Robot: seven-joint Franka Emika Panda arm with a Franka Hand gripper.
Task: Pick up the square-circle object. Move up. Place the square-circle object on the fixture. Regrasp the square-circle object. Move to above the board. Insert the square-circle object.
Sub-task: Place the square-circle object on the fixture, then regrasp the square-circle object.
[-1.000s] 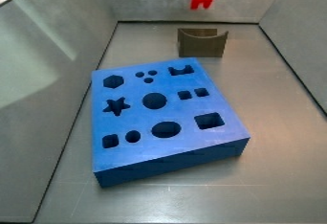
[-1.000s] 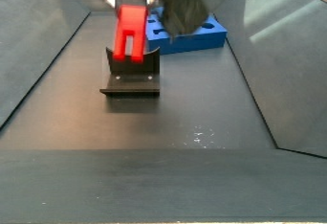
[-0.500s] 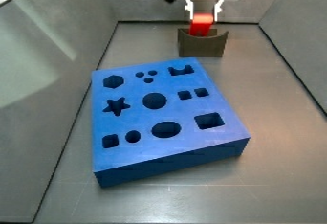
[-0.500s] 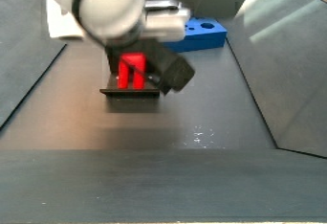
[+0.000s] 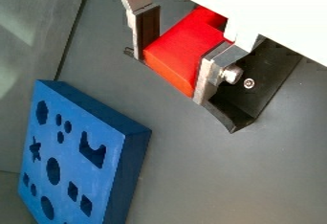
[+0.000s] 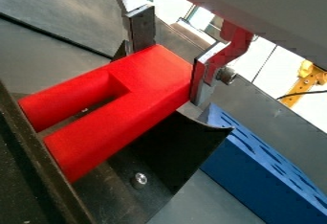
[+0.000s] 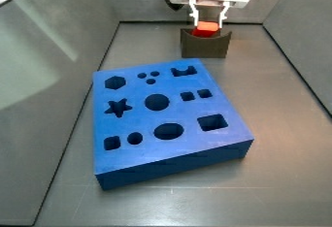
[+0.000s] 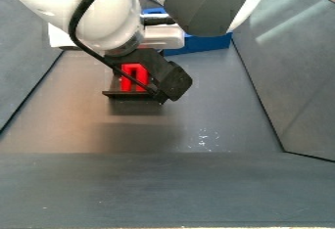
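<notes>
The red block sits down in the fixture, its lower part seated against the dark bracket. In both wrist views it lies between the two silver fingers, with their dark pads against its flanks. In a wrist view its slotted end shows as two prongs pointing away from the fingers, lying along the dark surface of the fixture. The gripper is pinching the block, the jaws standing only as far apart as the block is wide.

In a side view the gripper is tilted over the fixture at the far end of the worktop, with a sliver of red showing between the fingers. In a side view from the opposite end, the arm covers most of the fixture, and only part of the block shows beneath the wrist.

The blue board lies flat, well apart from the fixture, nearer the middle of the worktop, its shaped holes open. A wrist view shows a corner of the board beside the gripper.
</notes>
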